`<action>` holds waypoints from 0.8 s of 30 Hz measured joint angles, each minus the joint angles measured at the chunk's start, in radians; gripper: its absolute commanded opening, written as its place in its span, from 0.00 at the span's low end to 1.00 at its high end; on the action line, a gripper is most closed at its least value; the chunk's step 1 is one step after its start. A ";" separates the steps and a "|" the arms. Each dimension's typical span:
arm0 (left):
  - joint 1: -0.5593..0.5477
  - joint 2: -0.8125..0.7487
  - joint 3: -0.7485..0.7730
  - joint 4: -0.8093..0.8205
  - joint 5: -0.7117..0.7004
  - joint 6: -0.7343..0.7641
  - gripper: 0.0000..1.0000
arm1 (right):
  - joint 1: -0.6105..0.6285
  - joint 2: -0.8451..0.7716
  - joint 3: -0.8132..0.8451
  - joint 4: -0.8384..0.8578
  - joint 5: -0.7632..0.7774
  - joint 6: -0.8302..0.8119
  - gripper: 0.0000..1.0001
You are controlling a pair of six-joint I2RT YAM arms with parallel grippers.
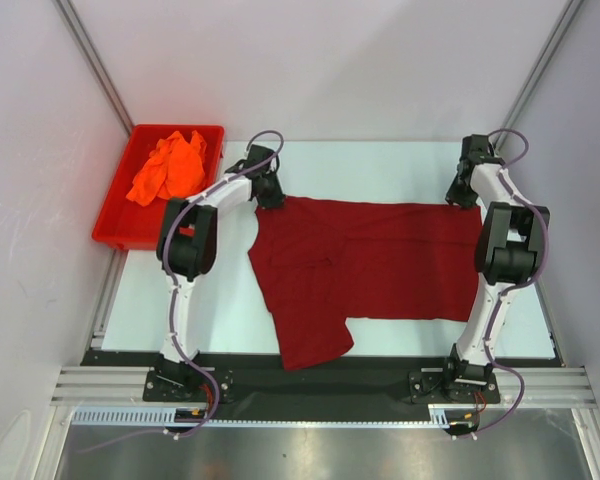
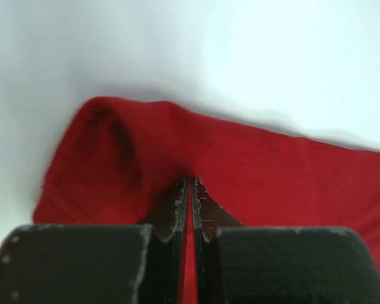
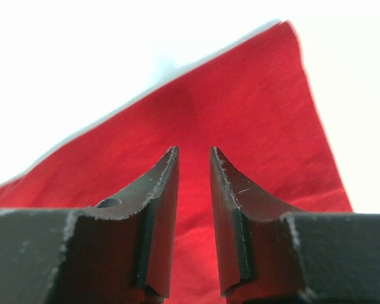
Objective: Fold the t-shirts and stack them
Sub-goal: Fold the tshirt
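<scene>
The maroon t-shirt (image 1: 365, 265) lies spread on the white table (image 1: 380, 165), with one sleeve hanging toward the near edge. My left gripper (image 1: 271, 197) is at the shirt's far left corner. In the left wrist view the left gripper (image 2: 190, 181) has its jaws pinched on a thin fold of the maroon cloth (image 2: 272, 171). My right gripper (image 1: 463, 196) is at the shirt's far right corner. In the right wrist view the right gripper (image 3: 194, 151) has its jaws slightly apart over the cloth (image 3: 240, 101). The orange t-shirt (image 1: 170, 165) lies crumpled in the bin.
A red plastic bin (image 1: 115, 218) stands at the table's far left corner, close to my left arm. White enclosure walls stand on three sides. A black strip and metal rail run along the near edge (image 1: 320, 385).
</scene>
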State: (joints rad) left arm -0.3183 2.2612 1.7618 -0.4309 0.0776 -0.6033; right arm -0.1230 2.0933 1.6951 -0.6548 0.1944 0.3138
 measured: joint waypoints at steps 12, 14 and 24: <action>0.056 0.057 0.055 -0.042 0.031 -0.052 0.11 | -0.080 0.159 0.076 0.080 0.007 -0.054 0.32; 0.065 0.074 0.081 -0.045 0.053 -0.053 0.11 | -0.082 0.170 0.092 0.081 0.007 -0.060 0.32; 0.119 0.192 0.249 -0.049 0.195 -0.060 0.19 | -0.082 0.277 0.272 0.043 -0.007 -0.080 0.33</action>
State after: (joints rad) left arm -0.1989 2.4535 2.0106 -0.4797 0.2722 -0.6636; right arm -0.2054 2.3707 1.9667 -0.6117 0.1871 0.2333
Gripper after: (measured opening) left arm 0.189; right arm 0.323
